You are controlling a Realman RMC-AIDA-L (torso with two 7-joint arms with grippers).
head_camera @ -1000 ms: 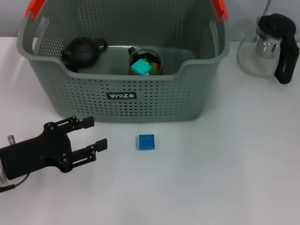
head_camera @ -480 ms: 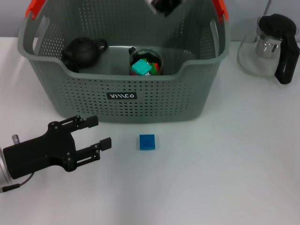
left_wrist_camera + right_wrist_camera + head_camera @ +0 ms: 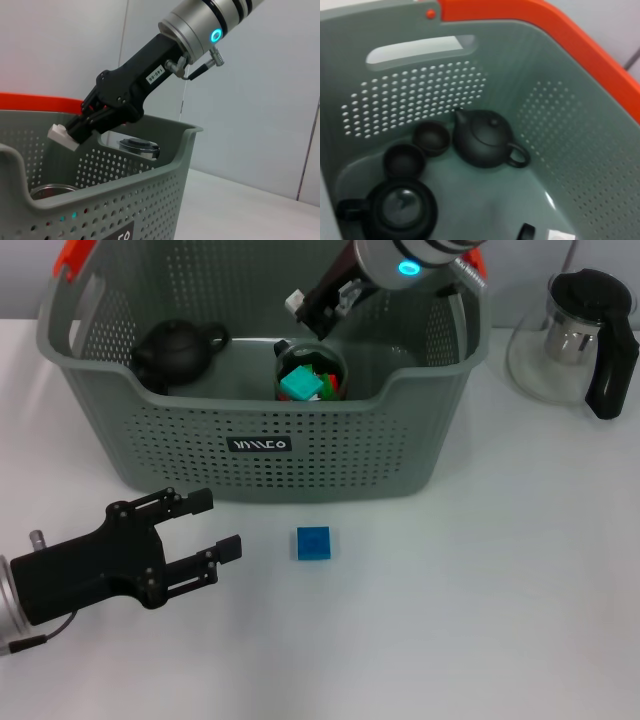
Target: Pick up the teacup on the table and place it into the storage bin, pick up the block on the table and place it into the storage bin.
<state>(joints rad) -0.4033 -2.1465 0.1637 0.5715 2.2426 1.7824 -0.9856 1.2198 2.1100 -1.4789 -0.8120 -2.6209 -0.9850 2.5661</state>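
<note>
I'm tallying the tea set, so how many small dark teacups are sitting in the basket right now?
2 teacups show, side by side on the basket floor: one beside the black teapot, the other next to it. More may be hidden.

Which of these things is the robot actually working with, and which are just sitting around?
Part of the job:
- block, on the table before the bin
- bin
- two small teacups, already in the bin
- cup of coloured pieces, in the bin
- left pincer, open, beside the block
- right pincer, over the bin

Just lying about:
- teapot, in the bin
- pitcher, on the table
</note>
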